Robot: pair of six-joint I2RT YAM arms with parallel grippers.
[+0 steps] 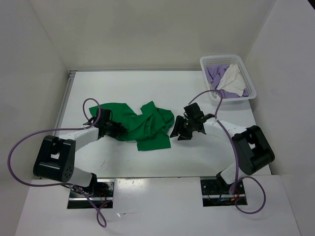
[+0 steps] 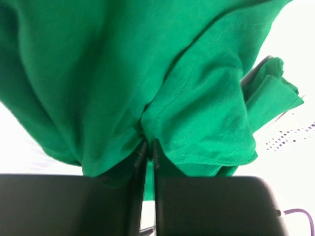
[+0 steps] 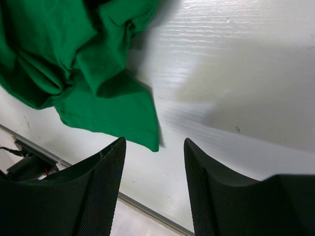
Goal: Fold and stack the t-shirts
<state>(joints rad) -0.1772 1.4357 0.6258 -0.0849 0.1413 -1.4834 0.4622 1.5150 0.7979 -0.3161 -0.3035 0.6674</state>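
A bright green t-shirt [image 1: 142, 123] lies crumpled in the middle of the white table [image 1: 147, 88]. My left gripper [image 1: 117, 130] is at its left edge. In the left wrist view the green t-shirt [image 2: 197, 88] fills the frame, and the left gripper [image 2: 149, 145] is shut on a fold of it. My right gripper [image 1: 178, 129] hovers just right of the shirt. Its fingers stand open with nothing between them, and a corner of the green t-shirt [image 3: 74, 59] lies just ahead of the right gripper [image 3: 155, 141]. A lavender t-shirt [image 1: 215, 74] and a cream-white t-shirt [image 1: 235, 81] lie bunched in the basket.
A white mesh basket [image 1: 251, 84] stands at the back right corner of the table. White walls close in the table on three sides. Purple cables loop from both arms. The table's near edge shows as a metal strip [image 3: 147, 209].
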